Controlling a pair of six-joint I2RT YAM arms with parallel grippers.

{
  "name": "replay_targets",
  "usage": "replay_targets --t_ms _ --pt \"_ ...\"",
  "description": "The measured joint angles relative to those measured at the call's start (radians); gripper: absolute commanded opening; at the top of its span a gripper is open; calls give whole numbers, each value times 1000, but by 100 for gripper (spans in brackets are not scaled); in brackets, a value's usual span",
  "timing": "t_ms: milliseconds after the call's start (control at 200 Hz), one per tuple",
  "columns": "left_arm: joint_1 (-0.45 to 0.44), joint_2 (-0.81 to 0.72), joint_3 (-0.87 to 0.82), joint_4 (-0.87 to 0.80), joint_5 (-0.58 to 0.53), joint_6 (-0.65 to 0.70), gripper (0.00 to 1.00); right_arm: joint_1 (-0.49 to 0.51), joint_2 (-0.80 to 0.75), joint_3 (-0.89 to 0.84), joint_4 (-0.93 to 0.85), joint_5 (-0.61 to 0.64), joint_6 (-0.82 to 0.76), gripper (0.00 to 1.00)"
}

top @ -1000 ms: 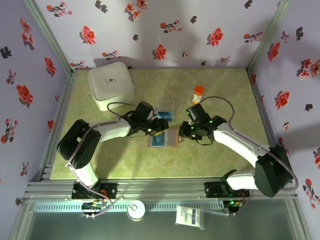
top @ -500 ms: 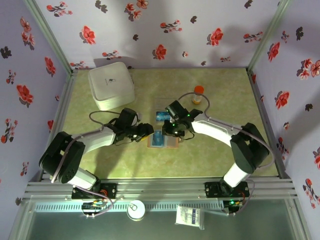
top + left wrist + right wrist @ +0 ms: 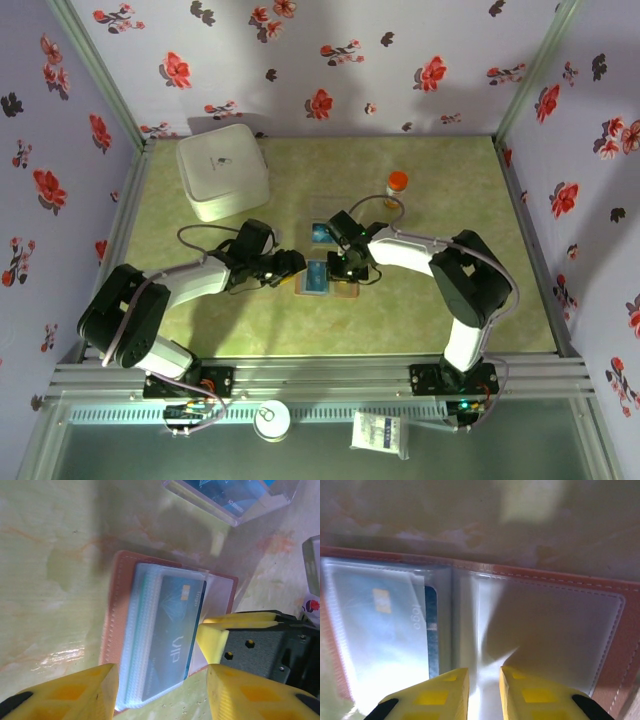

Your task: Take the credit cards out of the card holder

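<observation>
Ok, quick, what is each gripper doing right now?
Left gripper: open, fingers either side of the card holder.
Right gripper: nearly shut over the clear sleeve; whether it pinches it cannot be told.

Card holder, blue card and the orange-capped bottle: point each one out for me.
card holder (image 3: 112, 615), left wrist view, its tan stitched left edge.
blue card (image 3: 175, 635), left wrist view, middle of its face.
orange-capped bottle (image 3: 397, 186), top external view, below its cap.

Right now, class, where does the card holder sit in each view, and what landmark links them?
Top external: card holder at the picture's centre.
Left wrist: card holder centre, opened flat.
Right wrist: card holder open across the lower frame.
Landmark: the blue card in its pocket.
</observation>
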Motion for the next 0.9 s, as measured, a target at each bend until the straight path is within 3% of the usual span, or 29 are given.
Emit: replay_targets --t_ms 265,900 --pt "0 6 0 4 0 0 43 1 -2 1 -3 8 -26 24" --pt "-6 90 40 31 21 4 13 1 -147 -9 -7 13 -15 24"
